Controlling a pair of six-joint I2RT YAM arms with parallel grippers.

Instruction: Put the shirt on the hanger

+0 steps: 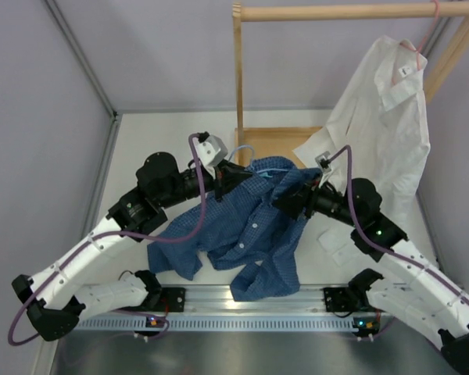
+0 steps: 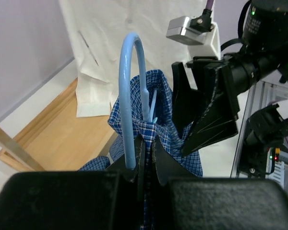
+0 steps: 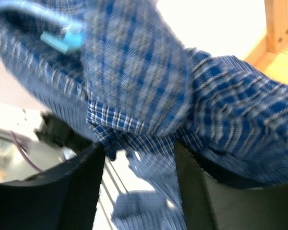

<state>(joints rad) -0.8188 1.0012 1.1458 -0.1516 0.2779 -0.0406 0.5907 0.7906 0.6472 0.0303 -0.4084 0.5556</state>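
The dark blue checked shirt (image 1: pixel 250 226) hangs bunched between my two arms above the table, its lower part trailing toward the front edge. My left gripper (image 1: pixel 228 178) is shut on a fold of the shirt (image 2: pixel 158 86) near the collar. The light blue hanger (image 2: pixel 127 86) rises beside its left finger, hook upward. The hanger's hook (image 1: pixel 245 150) pokes out of the cloth. My right gripper (image 1: pixel 291 197) sits at the shirt's right side. In the right wrist view its jaws stand apart (image 3: pixel 139 146), with blurred shirt cloth (image 3: pixel 134 72) draped just above the tips and a piece of the hanger (image 3: pixel 62 36) showing.
A white collared shirt (image 1: pixel 383 117) hangs on a pink hanger (image 1: pixel 422 39) from the wooden rail (image 1: pixel 336 12) at the back right, its tail reaching the table. The rack's wooden base (image 1: pixel 277 141) lies behind the grippers. A metal rail (image 1: pixel 250 301) runs along the front edge.
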